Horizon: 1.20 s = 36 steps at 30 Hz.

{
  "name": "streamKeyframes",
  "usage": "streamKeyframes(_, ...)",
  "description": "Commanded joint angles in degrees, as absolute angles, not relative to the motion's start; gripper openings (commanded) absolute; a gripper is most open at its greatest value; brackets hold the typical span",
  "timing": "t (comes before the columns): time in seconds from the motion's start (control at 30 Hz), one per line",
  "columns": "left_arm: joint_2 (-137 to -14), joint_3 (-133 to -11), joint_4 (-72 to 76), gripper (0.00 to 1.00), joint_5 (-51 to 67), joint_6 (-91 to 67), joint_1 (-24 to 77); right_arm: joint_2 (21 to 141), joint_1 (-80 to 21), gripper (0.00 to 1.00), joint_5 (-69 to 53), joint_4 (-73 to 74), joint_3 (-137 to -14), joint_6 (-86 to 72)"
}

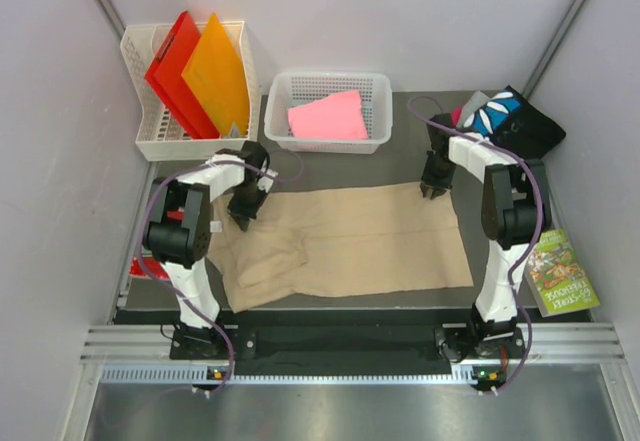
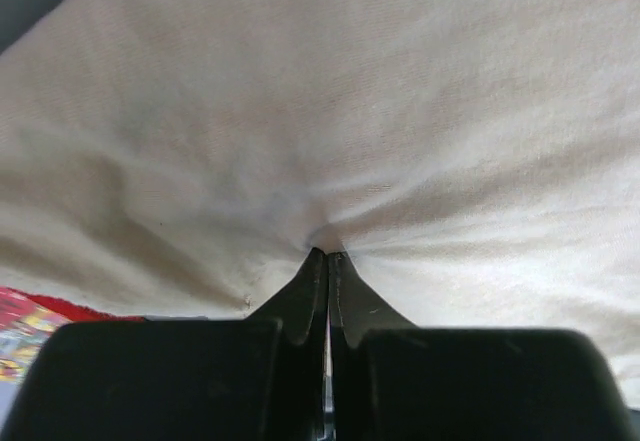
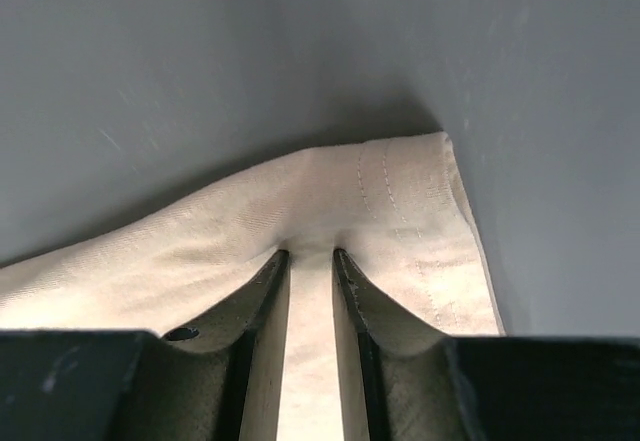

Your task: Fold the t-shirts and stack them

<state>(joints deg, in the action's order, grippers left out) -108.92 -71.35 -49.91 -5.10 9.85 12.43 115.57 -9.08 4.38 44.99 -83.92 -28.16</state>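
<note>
A tan t-shirt lies spread across the dark mat. My left gripper is down on its far left part. In the left wrist view the left gripper is shut, and creases in the tan cloth radiate from its tips. My right gripper sits at the shirt's far right corner. In the right wrist view the right gripper has its jaws closed to a narrow gap, with the cloth of the hemmed corner lying flat under them.
A white basket at the back holds a folded pink t-shirt. A black t-shirt with blue-and-white print lies bunched at the back right. Red and orange folders stand in a basket at back left. A book lies right.
</note>
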Motion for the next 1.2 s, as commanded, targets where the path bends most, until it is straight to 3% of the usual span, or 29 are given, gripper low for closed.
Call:
streamKeyframes(0.0,-118.7,-78.6,-9.1,0.00,-10.6,8.3,11.7,116.5,-8.1,0.25,10.3,28.7,-84.1,-28.4)
streamKeyframes(0.3,-126.5,-93.7,-12.9,0.01,-12.0,11.0,11.6,119.9,-8.0,0.24,11.7,30.6,-88.3,-27.9)
streamKeyframes(0.53,-123.5,-93.1,-17.8,0.00,-8.9,10.8,11.6,121.6,-7.9,0.25,11.1,33.5,-96.8,-25.9)
streamKeyframes(0.77,-107.0,-76.2,-22.1,0.00,-2.9,11.9,11.8,118.7,-8.1,0.25,9.9,36.8,-97.9,-26.5)
streamKeyframes(0.93,-98.1,-64.7,-24.6,0.00,-2.1,14.0,12.3,113.9,-9.2,0.40,11.9,37.7,-94.4,-25.7)
streamKeyframes(1.03,-94.4,-66.3,-25.6,0.04,-4.2,16.3,12.3,108.9,-11.4,0.48,13.6,38.4,-94.0,-23.7)
streamKeyframes(1.17,-94.2,-76.5,-28.6,0.22,-7.6,18.1,12.1,102.3,-15.5,0.51,14.9,43.5,-93.3,-23.6)
